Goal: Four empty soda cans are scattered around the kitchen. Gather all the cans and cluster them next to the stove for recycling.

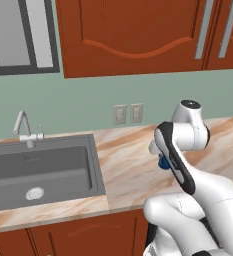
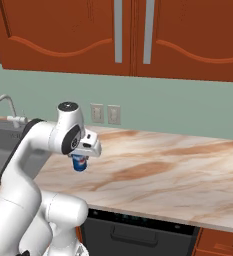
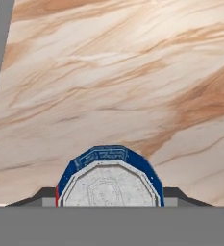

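Blue soda can (image 2: 79,162) clamped upright in the gripper (image 2: 81,161) — jaws closed on it, lifted above the beige countertop (image 2: 153,175), right of the sink (image 1: 43,170)

can (image 3: 108,178): blue, silver top | countertop (image 3: 132,72): beige marbled | cabinets (image 2: 63,30): reddish-brown | wall (image 1: 78,102): pale green

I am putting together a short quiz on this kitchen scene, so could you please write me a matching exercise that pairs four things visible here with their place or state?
Things:
1. blue soda can with a silver top
2. grey steel sink
3. pair of white wall outlets
4. robot's two-finger gripper

Places or states:
A. on the pale green wall above the counter
B. sunk into the beige marbled countertop, left of the arm
C. shut on the can
D. held off the counter between the fingers

Pairs: 1-D, 2-B, 3-A, 4-C
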Controlling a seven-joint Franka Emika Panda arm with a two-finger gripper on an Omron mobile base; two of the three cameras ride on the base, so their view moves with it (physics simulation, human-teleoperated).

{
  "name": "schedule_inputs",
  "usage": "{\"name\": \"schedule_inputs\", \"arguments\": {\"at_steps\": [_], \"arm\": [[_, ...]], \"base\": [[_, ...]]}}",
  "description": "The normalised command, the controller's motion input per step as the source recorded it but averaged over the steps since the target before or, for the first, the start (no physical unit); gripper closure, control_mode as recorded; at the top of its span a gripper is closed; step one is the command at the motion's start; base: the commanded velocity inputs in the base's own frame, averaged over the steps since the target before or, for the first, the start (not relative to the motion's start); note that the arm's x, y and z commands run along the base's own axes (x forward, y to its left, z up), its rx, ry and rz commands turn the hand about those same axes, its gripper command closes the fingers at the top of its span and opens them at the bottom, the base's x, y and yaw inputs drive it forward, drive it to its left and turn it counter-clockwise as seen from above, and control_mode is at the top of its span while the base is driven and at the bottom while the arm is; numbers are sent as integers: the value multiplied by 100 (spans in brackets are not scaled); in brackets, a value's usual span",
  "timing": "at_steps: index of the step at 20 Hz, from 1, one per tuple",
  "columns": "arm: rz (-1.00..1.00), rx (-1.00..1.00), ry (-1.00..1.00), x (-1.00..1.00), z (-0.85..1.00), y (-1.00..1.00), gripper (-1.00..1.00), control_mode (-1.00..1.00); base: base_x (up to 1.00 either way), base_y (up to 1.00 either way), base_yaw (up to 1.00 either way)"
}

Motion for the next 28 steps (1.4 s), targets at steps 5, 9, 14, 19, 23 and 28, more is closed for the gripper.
{"name": "schedule_inputs", "arguments": {"at_steps": [5,9,14,19,23,28], "arm": [[0,0,0,0,0,0,100,100],[0,0,0,0,0,0,100,100],[0,0,0,0,0,0,100,100],[0,0,0,0,0,0,100,100],[0,0,0,0,0,0,100,100],[0,0,0,0,0,0,100,100]], "base": [[-38,-22,-5],[-49,-31,-31],[-44,-41,-46],[-20,-27,-49],[0,-35,-56],[0,-47,-66]]}}
